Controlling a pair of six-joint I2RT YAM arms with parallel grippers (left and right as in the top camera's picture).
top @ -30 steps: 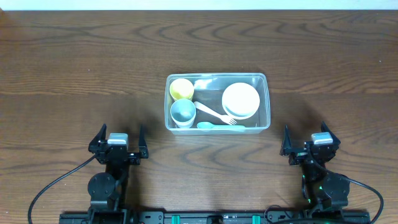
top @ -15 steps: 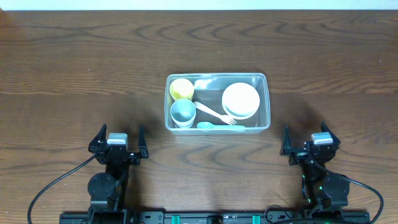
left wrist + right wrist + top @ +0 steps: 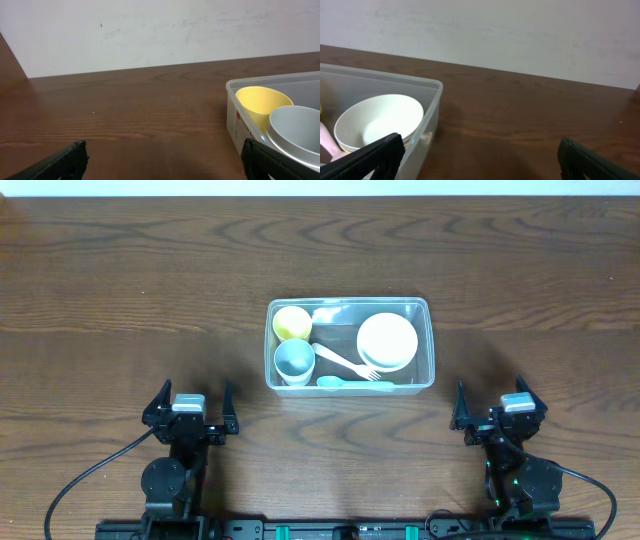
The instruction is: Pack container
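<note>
The clear container (image 3: 430, 345) sits at the table's middle. It holds a yellow cup (image 3: 292, 323), a blue-grey cup (image 3: 294, 360), stacked white bowls (image 3: 387, 340), a white fork (image 3: 345, 363) and a light blue spoon (image 3: 352, 383). My left gripper (image 3: 190, 412) is open and empty near the front left. My right gripper (image 3: 498, 408) is open and empty near the front right. The left wrist view shows the container's corner (image 3: 231, 100) with the yellow cup (image 3: 260, 102) and blue-grey cup (image 3: 297, 132). The right wrist view shows the container's wall (image 3: 431, 117) and the white bowls (image 3: 377, 122).
The brown wooden table (image 3: 120, 290) stretches around the container. A white wall (image 3: 150, 30) stands behind the table's far edge.
</note>
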